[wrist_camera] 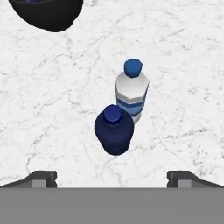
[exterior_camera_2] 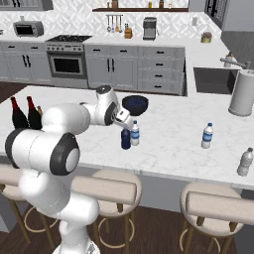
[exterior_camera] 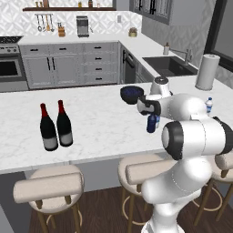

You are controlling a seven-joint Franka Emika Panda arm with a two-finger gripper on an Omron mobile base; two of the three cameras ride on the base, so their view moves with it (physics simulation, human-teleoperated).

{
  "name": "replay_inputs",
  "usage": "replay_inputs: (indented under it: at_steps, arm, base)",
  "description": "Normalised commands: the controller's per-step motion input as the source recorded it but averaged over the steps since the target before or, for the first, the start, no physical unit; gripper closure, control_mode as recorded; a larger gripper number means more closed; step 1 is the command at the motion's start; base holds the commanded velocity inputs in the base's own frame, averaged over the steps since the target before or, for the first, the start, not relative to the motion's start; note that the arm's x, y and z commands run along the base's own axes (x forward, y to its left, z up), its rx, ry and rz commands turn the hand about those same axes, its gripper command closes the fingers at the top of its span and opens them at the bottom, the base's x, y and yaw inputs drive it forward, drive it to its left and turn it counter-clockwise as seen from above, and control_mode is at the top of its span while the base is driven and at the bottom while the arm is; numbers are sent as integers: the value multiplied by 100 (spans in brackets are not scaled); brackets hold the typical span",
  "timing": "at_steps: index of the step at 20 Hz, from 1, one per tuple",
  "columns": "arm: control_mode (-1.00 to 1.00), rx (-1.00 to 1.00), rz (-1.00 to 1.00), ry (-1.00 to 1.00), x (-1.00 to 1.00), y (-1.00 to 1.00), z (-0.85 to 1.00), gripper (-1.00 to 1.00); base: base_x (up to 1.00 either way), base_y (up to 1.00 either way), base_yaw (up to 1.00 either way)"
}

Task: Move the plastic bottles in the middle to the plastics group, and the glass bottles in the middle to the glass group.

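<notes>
From the left base view I see two wine bottles (exterior_camera: 56, 126) standing side by side on the marble desk (exterior_camera: 100, 123), well left of the arm. The dark blue bottle (exterior_camera: 151, 123) stands beside a dark bowl (exterior_camera: 132, 93).

In the right base view my claw (exterior_camera_2: 130, 122) hovers just above the dark blue bottle (exterior_camera_2: 126, 139) and its pale neighbour (exterior_camera_2: 134, 133). Two clear water bottles (exterior_camera_2: 207, 135) stand far right.

Through the hand view, the claw (wrist_camera: 112, 177) is spread wide, empty. The dark blue bottle (wrist_camera: 114, 130) touches the pale labelled bottle (wrist_camera: 131, 91).
</notes>
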Motion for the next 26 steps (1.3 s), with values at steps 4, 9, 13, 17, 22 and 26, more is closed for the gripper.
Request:
replay_inputs:
  at_steps: [4,9,13,17,22,26]
  arm:
    - [-100,3,0,0,25,-27,0,-100]
    - [-100,0,0,0,28,-2,0,-100]
    - [-100,0,0,0,19,0,-9,-100]
    - [-100,1,0,0,12,-11,-17,-100]
    - [-100,1,0,0,10,-11,-23,-100]
    - [-100,0,0,0,4,0,-28,-100]
  base:
    - [0,0,0]
    - [0,0,0]
    - [0,0,0]
    - [0,0,0]
    - [0,0,0]
    - [0,0,0]
